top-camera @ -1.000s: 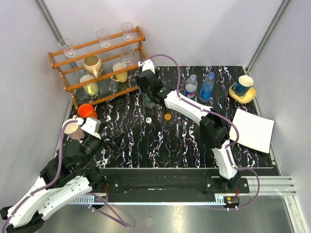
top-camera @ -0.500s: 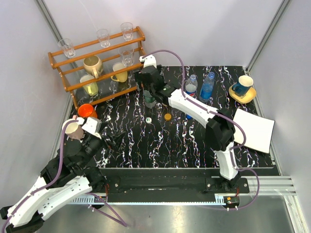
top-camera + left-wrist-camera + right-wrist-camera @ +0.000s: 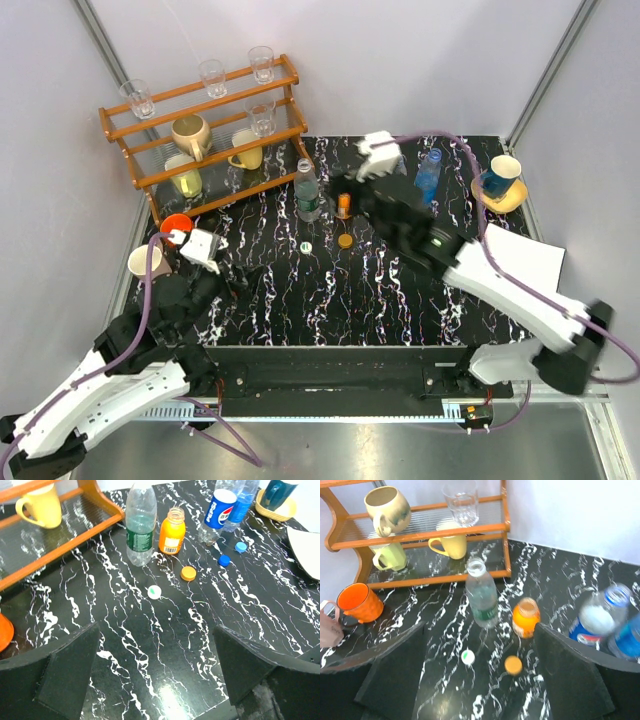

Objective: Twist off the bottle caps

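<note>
Four bottles stand uncapped at the back of the table: green-label bottle [image 3: 307,190] [image 3: 140,530] [image 3: 482,597], squat orange bottle [image 3: 344,205] [image 3: 172,530] [image 3: 526,617], blue-red label bottle [image 3: 217,515] [image 3: 597,620], translucent blue bottle [image 3: 428,172] [image 3: 241,502]. Loose on the table lie a white cap [image 3: 155,592] [image 3: 468,657], an orange cap [image 3: 188,573] [image 3: 513,665] and two blue caps [image 3: 224,560]. My right gripper [image 3: 358,190] [image 3: 480,680] hangs open above the table, empty, apart from the bottles. My left gripper [image 3: 238,283] [image 3: 157,680] is open and empty near the front left.
A wooden rack [image 3: 200,120] with mugs and glasses stands at the back left. An orange mug [image 3: 178,226] and a pale mug [image 3: 145,262] sit by the left arm. At the right are a blue cup on a yellow saucer [image 3: 500,178] and a white plate [image 3: 525,268].
My right gripper opened, left the green-label bottle and swung up and to the right, uncovering the orange bottle. My left arm shifted slightly.
</note>
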You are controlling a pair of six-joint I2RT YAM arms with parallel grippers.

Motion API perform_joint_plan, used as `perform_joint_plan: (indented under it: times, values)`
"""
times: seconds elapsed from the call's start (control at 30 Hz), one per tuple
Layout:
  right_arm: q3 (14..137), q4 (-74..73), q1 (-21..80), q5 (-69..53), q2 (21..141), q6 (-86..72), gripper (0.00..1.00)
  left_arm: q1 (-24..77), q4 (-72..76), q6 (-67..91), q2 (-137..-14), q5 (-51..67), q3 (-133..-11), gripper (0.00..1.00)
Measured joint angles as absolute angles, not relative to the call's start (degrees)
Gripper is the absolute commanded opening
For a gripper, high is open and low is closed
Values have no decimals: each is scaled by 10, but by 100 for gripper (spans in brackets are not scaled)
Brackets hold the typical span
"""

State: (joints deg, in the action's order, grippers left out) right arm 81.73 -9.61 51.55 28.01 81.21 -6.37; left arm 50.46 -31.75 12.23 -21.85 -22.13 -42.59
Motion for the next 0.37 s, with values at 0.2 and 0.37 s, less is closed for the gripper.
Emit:
perform_joint_plan:
  times: [0.2,0.37]
  values:
    - [601,-97,520,285,575,-120,96,505,-329,194,-291,-245,-442,99]
    - [487,-135,522,281,477,-171,98,505,-328,247,-358,-241,-445,99]
